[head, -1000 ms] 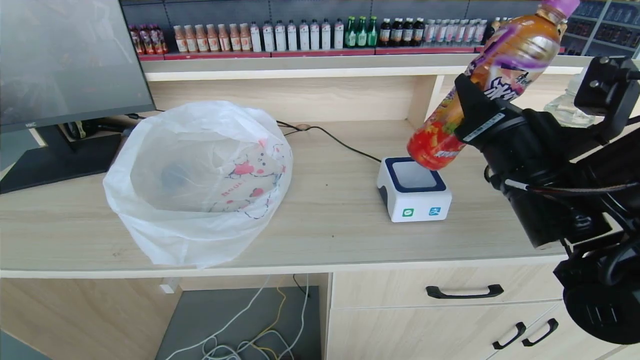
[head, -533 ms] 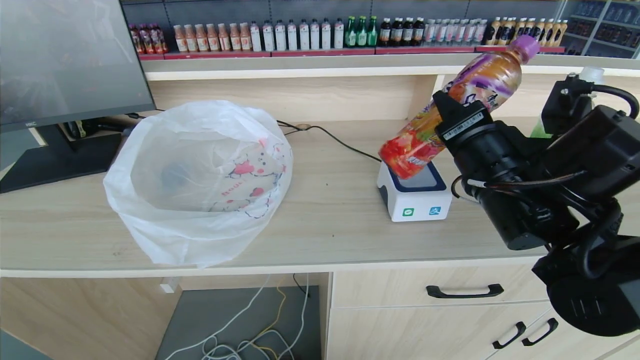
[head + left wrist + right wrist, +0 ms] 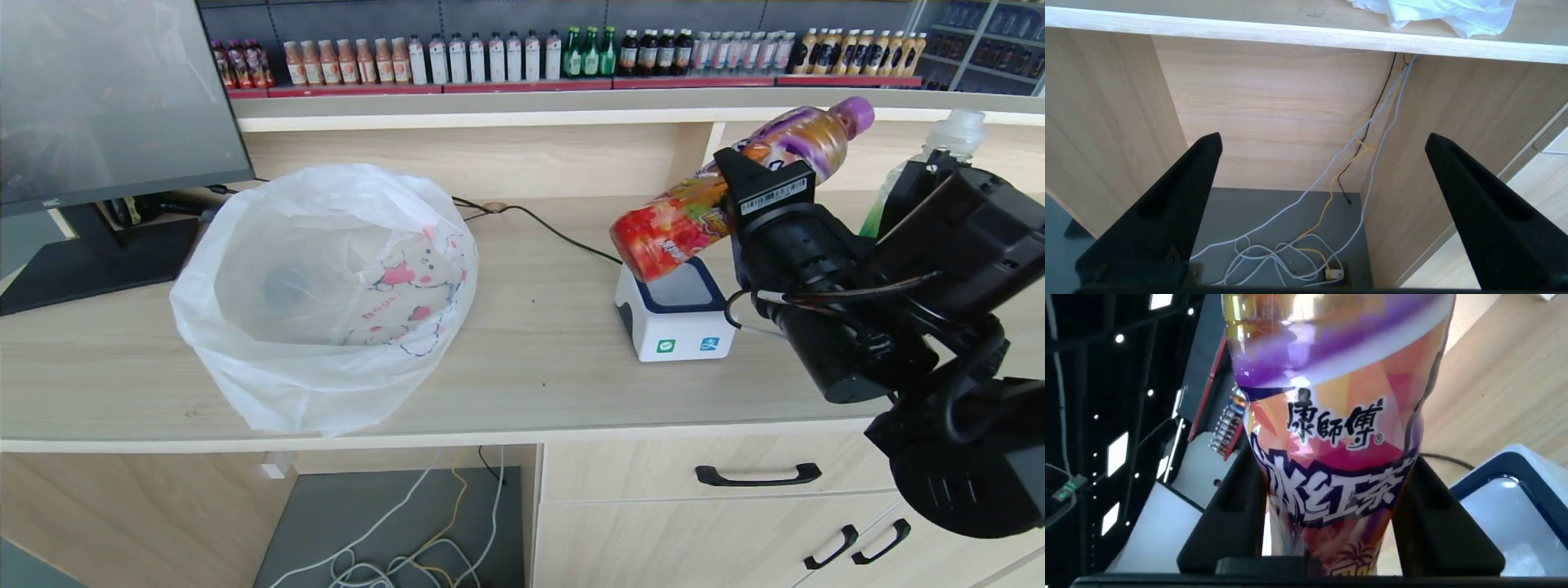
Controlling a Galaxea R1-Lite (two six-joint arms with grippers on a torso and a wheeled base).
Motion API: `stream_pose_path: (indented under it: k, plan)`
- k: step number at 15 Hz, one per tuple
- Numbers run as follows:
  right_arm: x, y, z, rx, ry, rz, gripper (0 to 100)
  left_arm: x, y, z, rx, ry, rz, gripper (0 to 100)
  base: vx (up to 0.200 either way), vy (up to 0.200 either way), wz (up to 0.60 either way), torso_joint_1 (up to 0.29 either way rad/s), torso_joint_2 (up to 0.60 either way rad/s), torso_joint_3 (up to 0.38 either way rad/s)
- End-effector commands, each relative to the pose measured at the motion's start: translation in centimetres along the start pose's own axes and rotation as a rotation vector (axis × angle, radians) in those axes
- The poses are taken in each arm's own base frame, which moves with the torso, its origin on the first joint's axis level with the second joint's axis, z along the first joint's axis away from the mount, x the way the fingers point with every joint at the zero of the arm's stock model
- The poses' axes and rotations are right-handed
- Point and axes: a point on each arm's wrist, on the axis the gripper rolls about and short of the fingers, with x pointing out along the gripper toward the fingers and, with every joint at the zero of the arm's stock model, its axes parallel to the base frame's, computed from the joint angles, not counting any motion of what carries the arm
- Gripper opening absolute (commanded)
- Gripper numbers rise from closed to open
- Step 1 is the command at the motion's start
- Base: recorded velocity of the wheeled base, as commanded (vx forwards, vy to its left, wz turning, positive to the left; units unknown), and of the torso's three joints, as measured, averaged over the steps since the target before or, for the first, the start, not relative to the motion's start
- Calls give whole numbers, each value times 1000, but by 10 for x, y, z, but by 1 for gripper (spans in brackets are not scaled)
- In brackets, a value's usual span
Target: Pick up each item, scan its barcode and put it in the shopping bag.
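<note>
Over on the robot's left, the left gripper [image 3: 1321, 140] hangs below the counter's edge, its two dark fingers spread wide with nothing between them; beneath it, loose cables [image 3: 1315, 237] lie on the grey floor of the open bay; a fold of white plastic shows on the counter edge above it.

Up top, farthest left of the right gripper [image 3: 735, 192], the dark monitor [image 3: 106, 98] stands on the counter [image 3: 531, 376]; nearer, but well apart from that gripper, sits the shopping bag [image 3: 269, 392], white, translucent, mouth gaping upward.

Then the scanner [image 3: 676, 318], a small white box with a dark window, directly below and a touch left of the gripper.

And the bottle [image 3: 678, 224], orange drink with a purple cap, clamped around its middle by the right gripper; it is tilted hard, red base down toward the scanner window, cap up and to the right; the wrist view shows the black fingers [image 3: 1241, 506] pressed against either side of the label [image 3: 1331, 457].

Just right of the gripper, behind the arm, stands a green bottle with a white cap [image 3: 951, 135].
</note>
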Motion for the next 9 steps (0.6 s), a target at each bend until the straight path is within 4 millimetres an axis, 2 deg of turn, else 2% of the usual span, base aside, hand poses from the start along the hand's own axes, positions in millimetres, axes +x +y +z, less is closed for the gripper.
stream_pose_path:
  k: [1, 6, 9]
  plan:
    - [7, -11, 11, 7, -40, -28, 0, 0, 0, 0, -1, 0, 1, 100, 0, 0, 0, 0, 0, 0]
    - [9, -26, 0, 34, -9, -77, 0, 0, 0, 0, 1, 0, 1, 100, 0, 0, 0, 0, 0, 0]
    - [9, -27, -1, 52, -8, -81, 0, 0, 0, 0, 1, 0, 1, 100, 0, 0, 0, 0, 0, 0]
